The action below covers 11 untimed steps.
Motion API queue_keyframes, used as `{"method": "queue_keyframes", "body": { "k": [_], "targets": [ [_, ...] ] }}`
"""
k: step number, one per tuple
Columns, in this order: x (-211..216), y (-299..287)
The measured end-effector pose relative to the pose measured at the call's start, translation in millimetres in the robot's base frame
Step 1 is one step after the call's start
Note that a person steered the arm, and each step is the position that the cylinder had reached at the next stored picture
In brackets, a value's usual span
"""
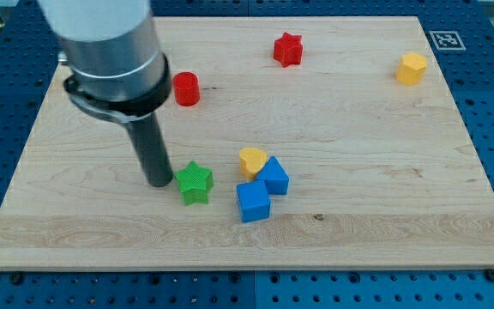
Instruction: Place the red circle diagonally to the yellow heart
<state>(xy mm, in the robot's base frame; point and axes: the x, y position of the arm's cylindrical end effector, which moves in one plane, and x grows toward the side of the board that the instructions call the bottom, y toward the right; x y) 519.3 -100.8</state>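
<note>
Pale wooden board on a blue pegboard bench: my tip, a plain rod with no jaws to open or close, rests just left of the green star. Right of that star, the yellow heart touches two blue blocks. Farther back, the red circle stands well apart from the heart, apparently unmoved, so the placement looks undone. No readable writing; only a square marker at the far right corner.

My tip — rod upright — rests on the board.
</note>
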Motion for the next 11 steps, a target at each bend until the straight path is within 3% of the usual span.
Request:
{"method": "queue_keyframes", "body": {
  "k": [2, 3, 5, 7, 10, 11],
  "targets": [
    [7, 28],
    [-11, 28],
    [-117, -23],
    [-165, -20],
    [-167, 67],
    [-164, 64]
  ]
}}
